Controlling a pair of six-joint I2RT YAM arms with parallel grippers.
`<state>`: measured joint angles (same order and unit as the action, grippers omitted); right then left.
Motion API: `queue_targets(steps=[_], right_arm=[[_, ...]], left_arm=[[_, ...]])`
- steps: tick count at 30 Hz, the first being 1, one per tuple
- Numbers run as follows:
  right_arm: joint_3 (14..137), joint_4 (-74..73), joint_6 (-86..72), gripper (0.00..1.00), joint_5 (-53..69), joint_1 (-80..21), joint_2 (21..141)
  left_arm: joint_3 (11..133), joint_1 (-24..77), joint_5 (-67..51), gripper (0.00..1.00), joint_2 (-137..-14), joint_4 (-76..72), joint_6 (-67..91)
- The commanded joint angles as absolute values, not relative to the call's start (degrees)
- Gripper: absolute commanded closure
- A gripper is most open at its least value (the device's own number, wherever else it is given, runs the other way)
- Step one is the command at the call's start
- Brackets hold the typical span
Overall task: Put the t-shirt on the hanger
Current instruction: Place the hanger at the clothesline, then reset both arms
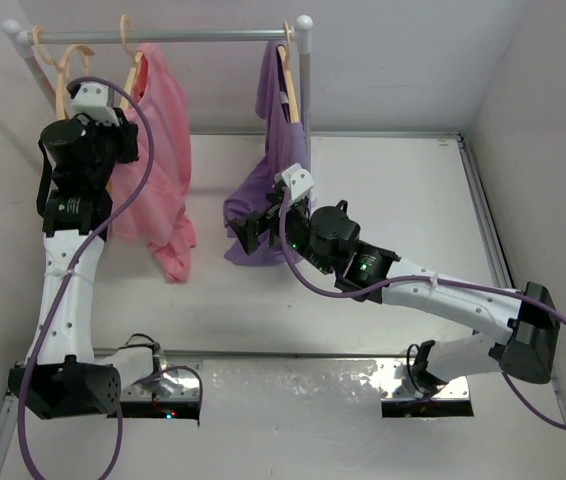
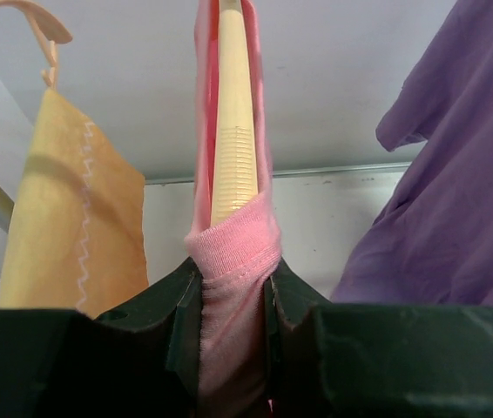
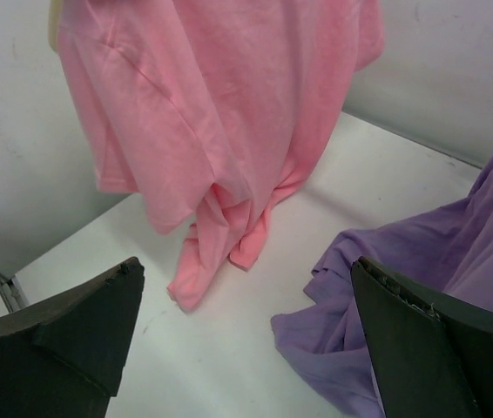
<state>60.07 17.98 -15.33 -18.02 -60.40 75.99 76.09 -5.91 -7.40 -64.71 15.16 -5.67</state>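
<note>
**White table, pink cloth pinched on the hanger**

White table (image 1: 393, 200) and white walls close in around my two arms. My left gripper (image 2: 233, 292) is raised near the far left corner. Its black fingers (image 2: 172, 313) are pressed in on a fold of the soft pink fabric t-shirt (image 2: 233, 252), with the cloth bunched tight between them. Just above the pinch, the pale light-wood clothes hanger (image 2: 232, 131) rises edge-on, pink fabric wrapped over both its sides. The t-shirt hangs from the metal rail (image 1: 213, 36) along the far edge, and its lower end lies crumpled on the table. To its left hangs a mustard-yellow cloth (image 2: 72, 218). To its right a purple shirt (image 1: 281, 120) droops from the rail and pools on the table. My right gripper (image 3: 246, 266) is raised near the table's middle, jaws spread wide and holding nothing. It faces the pink hem, with the purple folds just beside one finger.
</note>
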Motion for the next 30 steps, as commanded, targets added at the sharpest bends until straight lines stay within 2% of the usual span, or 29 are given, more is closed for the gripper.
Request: queue_targets(steps=[1, 8, 9, 10, 11, 13, 14, 16, 19, 24, 27, 28, 30], right_arm=[[59.59, 20.04, -13.98, 0.01, -18.81, -60.29, 73.92], [61.26, 11.71, -11.78, 0.01, -18.28, -60.29, 73.3], [61.61, 10.38, -10.91, 0.01, -18.72, -60.29, 73.82], [62.13, 8.89, -10.55, 0.01, -18.98, -60.29, 74.18], [63.27, 5.57, -10.37, 0.01, -19.25, -60.29, 74.61], [64.07, 2.04, -10.28, 0.01, -18.81, -60.29, 75.85], [64.25, 1.5, -10.28, 0.01, -17.76, -60.29, 76.11], [63.99, 0.71, -10.28, 0.01, -15.83, -60.29, 76.64], [61.97, 0.18, -9.67, 0.01, -10.65, -60.29, 76.9], [55.82, -8.24, -8.0, 0.01, -4.67, -60.29, 79.01], [50.64, -10.19, -11.76, 0.01, -8.85, -60.29, 79.54], [48.8, -10.37, -13.52, 0.01, -15.58, -60.29, 79.19], [41.6, -8.8, -17.74, 0.01, -21.16, -60.29, 76.48]], left_arm=[[79.02, -8.78, -7.91, 1.0, -65.04, 8.0, -4.31], [71.9, -9.05, -18.27, 0.98, -61.71, 8.27, -4.2], [70.33, -9.05, -19.24, 0.75, -60.39, 8.09, -5.18], [69.88, -9.05, -19.42, 0.61, -59.77, 8.09, -5.79], [69.61, -9.05, -19.51, 0.39, -58.81, 9.13, -7.19], [69.78, -9.05, -20.12, 0.21, -58.01, 10.98, -10.35], [69.96, -8.97, -20.47, 0.04, -57.66, 13.16, -11.24], [70.05, -8.96, -21.26, 0.0, -55.82, 15.63, -14.31], [68.3, -8.88, -21.01, 0.0, -51.08, 20.03, -19.48], [56.45, -7.91, -23.55, 0.0, -36.06, 28.38, -35.74], [47.92, -7.91, -25.39, 0.0, -25.86, 33.65, -42.07], [44.25, -7.91, -25.75, 0.0, -23.4, 36.71, -43.23], [40.8, -8.0, -25.75, 0.0, -17.33, 39.01, -45.51]])
